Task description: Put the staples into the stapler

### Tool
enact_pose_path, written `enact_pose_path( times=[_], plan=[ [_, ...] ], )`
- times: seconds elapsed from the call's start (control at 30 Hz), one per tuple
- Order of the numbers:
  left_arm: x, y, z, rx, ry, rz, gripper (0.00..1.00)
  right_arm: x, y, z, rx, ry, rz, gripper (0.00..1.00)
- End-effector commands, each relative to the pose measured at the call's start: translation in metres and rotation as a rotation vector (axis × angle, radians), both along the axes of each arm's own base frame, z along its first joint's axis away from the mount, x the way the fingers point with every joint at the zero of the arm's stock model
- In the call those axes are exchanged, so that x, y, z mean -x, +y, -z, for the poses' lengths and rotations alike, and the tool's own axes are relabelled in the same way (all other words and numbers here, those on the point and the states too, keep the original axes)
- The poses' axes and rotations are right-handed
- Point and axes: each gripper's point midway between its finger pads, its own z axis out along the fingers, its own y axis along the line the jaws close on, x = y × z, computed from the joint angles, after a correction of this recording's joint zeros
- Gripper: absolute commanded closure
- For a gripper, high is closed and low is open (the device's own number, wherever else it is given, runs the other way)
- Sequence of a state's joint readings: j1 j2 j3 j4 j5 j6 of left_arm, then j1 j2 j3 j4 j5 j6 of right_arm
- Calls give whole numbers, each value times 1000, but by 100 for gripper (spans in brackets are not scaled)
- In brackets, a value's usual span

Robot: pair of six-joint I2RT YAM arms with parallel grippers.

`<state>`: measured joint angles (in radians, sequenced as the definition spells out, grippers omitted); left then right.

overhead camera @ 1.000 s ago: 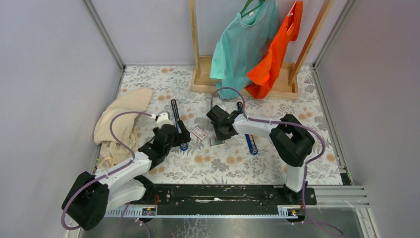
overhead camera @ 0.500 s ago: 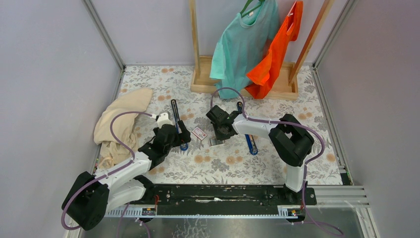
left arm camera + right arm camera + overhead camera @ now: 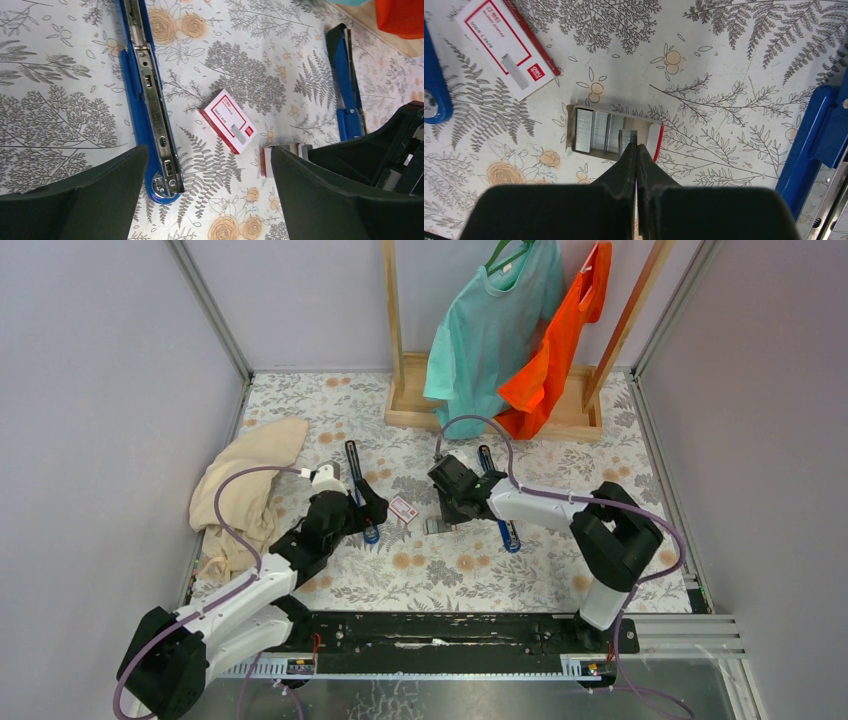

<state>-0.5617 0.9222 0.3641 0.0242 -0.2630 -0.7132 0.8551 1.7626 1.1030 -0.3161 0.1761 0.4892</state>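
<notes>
The left gripper point(image 3: 208, 152) hangs wide open and empty over the flowered desk point(image 3: 65, 100), just beside the stapler point(image 3: 150, 100), which lies flat with its metal channel bared. To the right of it lies a red-and-white box point(image 3: 228, 121). Next come the staples point(image 3: 594, 131), silvery rows in a small open tray point(image 3: 655, 141) on the desk, between the two blue staplers. The right gripper point(image 3: 636, 147) is fully closed, its tips at the near edge of those rows. Whether a strip is nipped between them I cannot tell. A second stapler point(image 3: 819, 135) lies furthest right.

The likely risk is that the closed tips have caught nothing, or only a corner. A lift could then snap the strip, drop it, or drag the light tray along.

The right wrist view alone shows the separate rows and the tips' contact point. The left wrist view alone shows the open channel clearly. In the top view the staples are only a grey speck.
</notes>
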Motion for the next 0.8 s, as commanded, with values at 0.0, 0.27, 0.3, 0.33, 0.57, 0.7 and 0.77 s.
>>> enact_pose_path(
  times=[0.0, 0.27, 0.3, 0.33, 0.57, 0.7, 0.77],
  plan=[
    [-4, -14, -22, 101, -42, 26, 0, -10, 9, -29, -87, -98, 26, 100],
    [-2, -37, -48, 275, -98, 145, 0, -13, 18, -79, -327, -257, 21, 100],
    [-2, -41, -57, 309, -122, 165, 0, -14, 18, -87, -364, -279, 22, 100],
    [0, -45, -63, 336, -137, 186, 1, -14, 19, -94, -404, -300, 22, 100],
    [13, -64, -107, 503, -257, 345, 3, -9, 19, -146, -720, -427, 17, 100],
    [22, -73, -129, 589, -309, 436, 6, -3, 20, -173, -868, -491, -4, 100],
    [26, -79, -136, 617, -320, 479, 8, 2, 21, -186, -939, -515, -27, 100]
  ],
)
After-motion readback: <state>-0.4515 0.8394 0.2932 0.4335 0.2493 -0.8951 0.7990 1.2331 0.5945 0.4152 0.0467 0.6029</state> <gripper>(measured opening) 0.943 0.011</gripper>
